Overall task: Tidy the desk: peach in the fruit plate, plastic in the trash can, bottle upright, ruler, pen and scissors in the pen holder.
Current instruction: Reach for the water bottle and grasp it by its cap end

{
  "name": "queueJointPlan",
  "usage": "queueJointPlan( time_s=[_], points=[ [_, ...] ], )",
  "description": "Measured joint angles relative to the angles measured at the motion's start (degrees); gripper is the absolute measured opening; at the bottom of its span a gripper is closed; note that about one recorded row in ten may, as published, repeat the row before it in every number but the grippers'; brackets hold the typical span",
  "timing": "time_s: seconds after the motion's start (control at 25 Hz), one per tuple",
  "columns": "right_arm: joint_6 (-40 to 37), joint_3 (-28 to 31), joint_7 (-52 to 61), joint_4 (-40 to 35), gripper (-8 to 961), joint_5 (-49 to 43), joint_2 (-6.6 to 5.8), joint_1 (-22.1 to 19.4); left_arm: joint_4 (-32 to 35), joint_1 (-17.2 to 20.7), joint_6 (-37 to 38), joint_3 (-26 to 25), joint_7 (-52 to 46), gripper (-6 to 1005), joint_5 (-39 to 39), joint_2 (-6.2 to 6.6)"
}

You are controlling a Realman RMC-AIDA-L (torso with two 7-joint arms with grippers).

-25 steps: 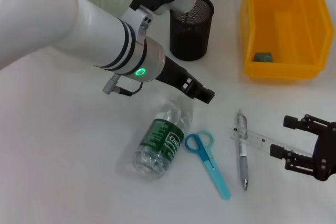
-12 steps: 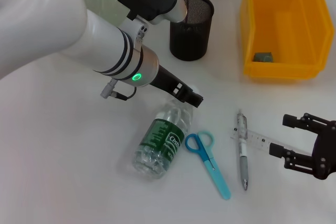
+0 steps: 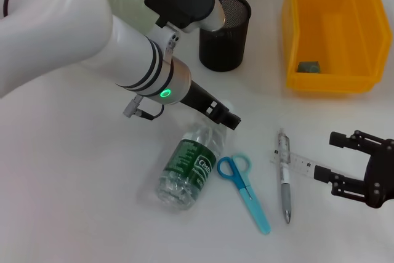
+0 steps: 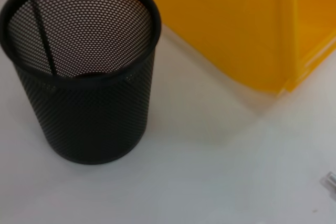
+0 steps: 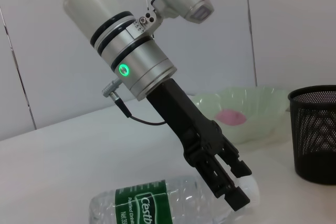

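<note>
the bottle [image 3: 188,165] lies on its side on the bench [image 3: 74,189], cap end toward the holder [image 3: 225,32], base toward you. it looks near empty, thin clear plastic, so you should judge it light, springy and quick to roll or squirt out of a pinch. the neck by the white cap [image 5: 249,188] is the stiff part; take it there, not on the soft green-label belly.

your left claw [image 3: 226,119] sits right at that cap end, fingers [image 5: 231,179] spread around the neck, not yet closed on it.

the scissors [image 3: 243,189] lie just beside the bottle's right flank, pen [image 3: 284,177] and ruler [image 3: 301,164] farther right. swing the base up leftward, where the bench is bare. the holder and the yellow bin [image 3: 332,29] stand behind, well apart.

your right claw [image 3: 360,167] hovers open near the ruler's end, empty.
</note>
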Motion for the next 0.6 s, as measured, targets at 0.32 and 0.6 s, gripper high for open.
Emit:
queueJointPlan(
  time_s=[0.32,0.6],
  points=[
    [0.0,0.0,0.19,0.0,754,0.0,0.02,0.37,-0.92,-0.17,-0.11,0.08,2.75,809,-2.78,-0.05],
    [0.0,-0.13,0.8,-0.01,754,0.0,0.02,0.56,-2.56,-0.67,-0.62,-0.22,3.99,703,-3.46,-0.06]
  ],
)
